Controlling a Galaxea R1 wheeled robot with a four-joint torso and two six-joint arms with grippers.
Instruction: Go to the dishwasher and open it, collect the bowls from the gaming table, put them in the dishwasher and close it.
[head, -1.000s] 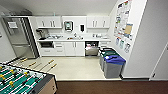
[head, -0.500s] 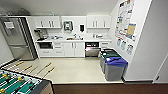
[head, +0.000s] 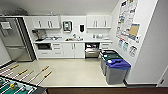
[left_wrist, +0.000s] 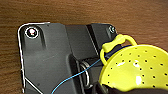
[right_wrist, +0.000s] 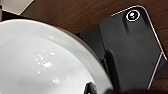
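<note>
while the robot looks into the kitchenette from the wooden floor, the steel-fronted dishwasher (head: 91, 50) stands open under the white counter (head: 72, 40), straight ahead and slightly right. a yellow perforated bowl with a loop handle (left_wrist: 136, 67) shows close at the left wrist, a smooth white bowl (right_wrist: 42, 62) at the right; whether either gripper is clenched i cannot tell. pale open floor (head: 75, 71) leads there, between the football table's rods (head: 37, 75) and the blue-lidded bins (head: 116, 70) beside the dishwasher.

white bowl (right_wrist: 42, 65) over brown floor (right_wrist: 75, 15)
</note>
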